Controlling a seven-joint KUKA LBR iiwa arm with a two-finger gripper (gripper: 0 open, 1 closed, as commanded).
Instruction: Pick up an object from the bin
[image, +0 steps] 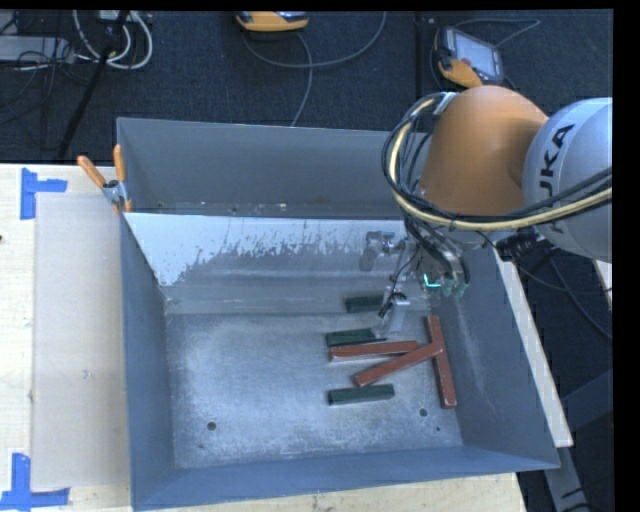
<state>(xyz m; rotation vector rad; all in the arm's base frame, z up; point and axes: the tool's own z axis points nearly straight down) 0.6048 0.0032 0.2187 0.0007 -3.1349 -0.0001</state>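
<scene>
**Gripper down at the back of the bin, at the end of a green bar**

The gripper (393, 308) is low inside the grey bin (200, 400), right of centre and close to the back wall. It hangs beneath the arm's rounded orange cover (480, 150). Its tip is at the right-hand end of a short dark green bar (364, 303) that lies flat on the floor. I can't tell whether it touches the bar or sits just above it. Whether the gripper is open or closed can't be made out from here either.

Just in front lies a loose cluster. A second green bar (349, 338) has a reddish-brown bar (375, 350) along its front edge. A slanting brown bar (398, 366) lies below that. Its upper end meets a third brown bar (441, 360), which runs front to back on the right. A lone green bar (361, 395) lies nearest the front wall.

The only writing is the black letters "UKA" (565, 148) on the arm's pale casing, where the word's start is cut off by the orange cover.
</scene>
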